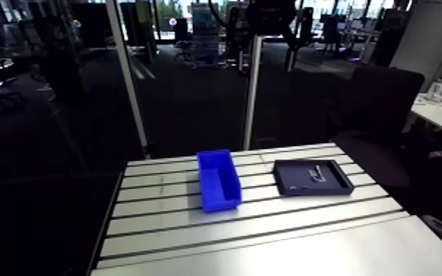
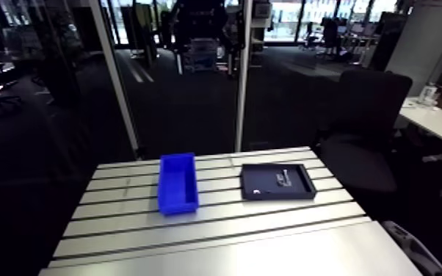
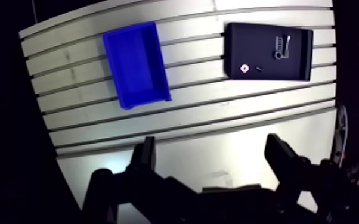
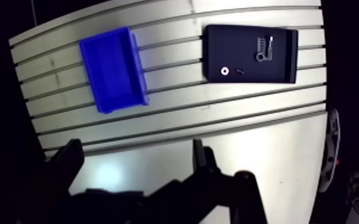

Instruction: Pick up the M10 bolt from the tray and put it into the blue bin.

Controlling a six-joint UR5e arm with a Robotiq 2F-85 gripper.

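The blue bin [image 3: 137, 64] stands with nothing in it on the slotted table, far below and ahead of my gripper. The black tray [image 3: 301, 56] lies apart from the bin, on the same stretch of table. In the tray lies a silver bolt [image 3: 280, 47] beside another metal piece. A white washer [image 3: 243, 69] and a tiny dark part [image 3: 259, 68] sit closer to the tray's near edge. My gripper [image 3: 212, 146] hangs high over the table's near part, open, with nothing between its fingers [image 3: 148, 156]. The arm view shows the bin [image 1: 218, 178] left of the tray [image 1: 297, 170].
The aluminium table [image 1: 268, 235] has long slots running across it. Two upright posts [image 1: 252, 95] rise behind its far edge. A wide strip of bare table separates bin and tray from the gripper.
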